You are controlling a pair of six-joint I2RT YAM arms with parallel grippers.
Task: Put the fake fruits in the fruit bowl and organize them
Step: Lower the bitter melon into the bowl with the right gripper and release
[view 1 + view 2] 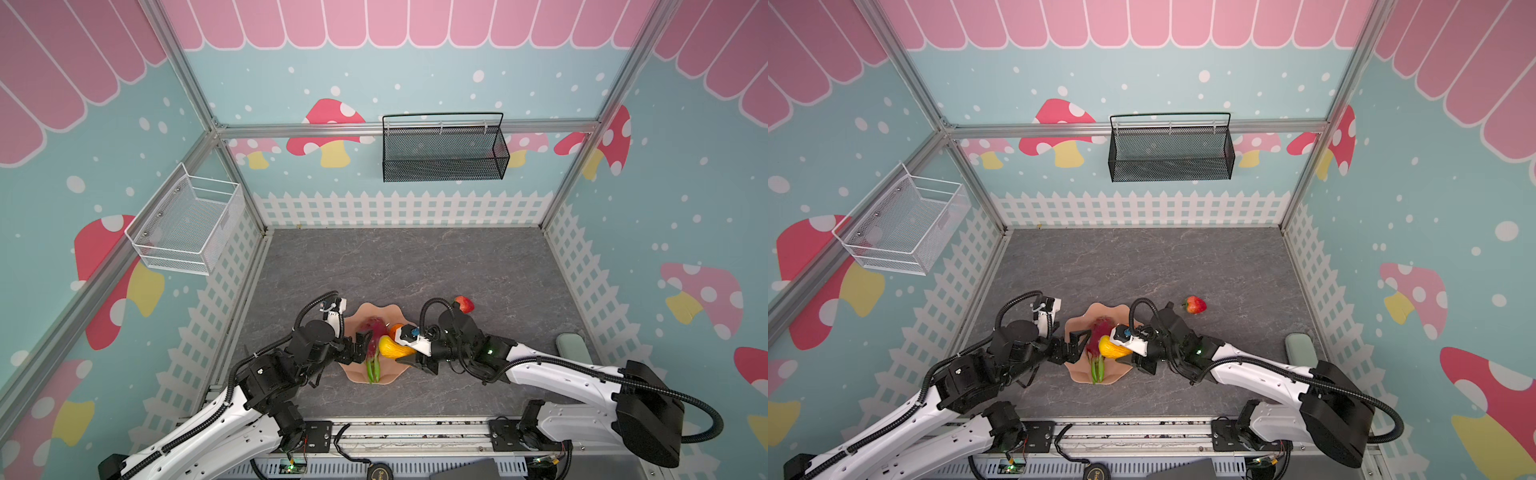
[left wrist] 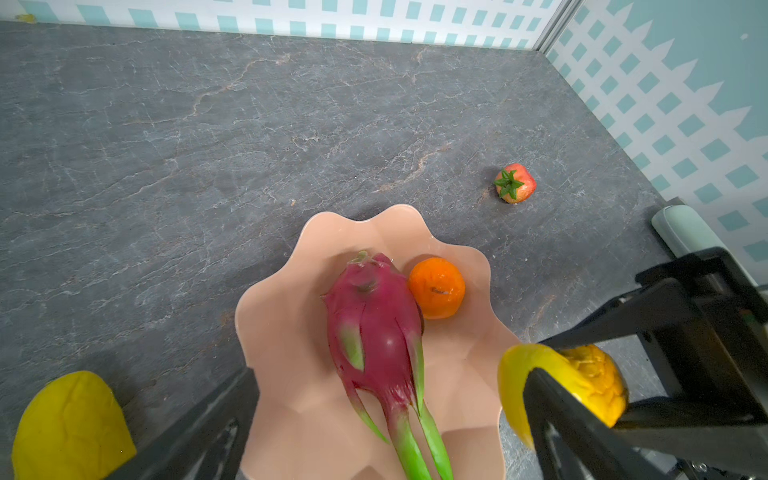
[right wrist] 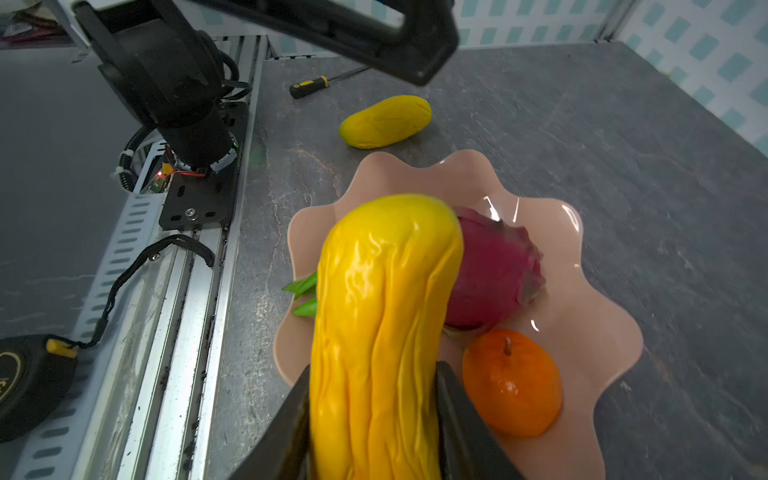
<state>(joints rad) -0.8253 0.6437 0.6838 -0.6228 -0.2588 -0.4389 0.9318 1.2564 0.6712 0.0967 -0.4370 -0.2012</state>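
Right wrist view: the right end effector (image 3: 374, 395) is clamped on the gourd (image 3: 386, 299), over the bowl (image 3: 590, 332). The dragon fruit (image 3: 494, 270) and the orange (image 3: 511, 382) lie inside. The left end effector (image 2: 390, 374) is apart around the dragon fruit. In a top view the strawberry (image 1: 464, 304) lies on the counter (image 1: 415, 266), at 2 o'clock from the bowl.

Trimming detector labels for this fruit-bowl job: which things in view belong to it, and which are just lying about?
Job: fruit bowl; dragon fruit and orange, in it; gourd, held by right gripper; strawberry and yellow oblong fruit, on the table.

Lying about: screwdriver; tape measure; white wire basket; black mesh basket; pale green object at table edge.
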